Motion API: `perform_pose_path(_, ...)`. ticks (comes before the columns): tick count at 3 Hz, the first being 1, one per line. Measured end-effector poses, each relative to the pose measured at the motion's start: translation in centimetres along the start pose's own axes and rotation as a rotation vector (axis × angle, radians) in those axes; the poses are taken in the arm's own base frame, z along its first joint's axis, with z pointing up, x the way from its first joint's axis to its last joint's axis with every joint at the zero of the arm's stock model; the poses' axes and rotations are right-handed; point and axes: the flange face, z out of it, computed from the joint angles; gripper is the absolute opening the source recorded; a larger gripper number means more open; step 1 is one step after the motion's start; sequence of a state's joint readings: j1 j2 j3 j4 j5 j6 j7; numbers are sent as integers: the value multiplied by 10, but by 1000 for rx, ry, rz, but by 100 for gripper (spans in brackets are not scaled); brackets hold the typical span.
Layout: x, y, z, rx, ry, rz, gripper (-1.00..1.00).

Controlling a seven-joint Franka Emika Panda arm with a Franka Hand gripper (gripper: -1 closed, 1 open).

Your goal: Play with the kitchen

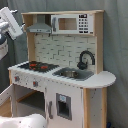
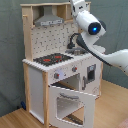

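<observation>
The kitchen [image 1: 60, 75] of light wood and white panels stands in the middle in the first exterior view. It has a black-red hob [image 1: 37, 65], a black faucet [image 1: 85, 59] and a grey hood [image 1: 40, 27]. In the second exterior view the kitchen [image 2: 37, 75] shows its hob [image 2: 52, 59] and its windowed oven door [image 2: 70, 102], which hangs open and tilted forward. My gripper [image 2: 76, 6] is high up by the kitchen's top shelf, past the hood end. The arm's white end [image 1: 10, 22] shows at the first exterior view's upper left.
A sink [image 1: 72, 74] lies beside the hob and a microwave panel [image 1: 70, 23] sits next to the hood. The arm's white link [image 2: 112, 55] crosses in front of the kitchen's right side. Grey curtain behind, wooden floor [image 2: 15, 120] below.
</observation>
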State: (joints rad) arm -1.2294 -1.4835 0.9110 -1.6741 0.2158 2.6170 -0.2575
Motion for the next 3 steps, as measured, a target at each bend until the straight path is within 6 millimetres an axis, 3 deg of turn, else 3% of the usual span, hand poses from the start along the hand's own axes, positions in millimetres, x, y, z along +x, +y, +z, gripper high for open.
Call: perform_pose_path(3,21,-20,24,-18,-120,115,100)
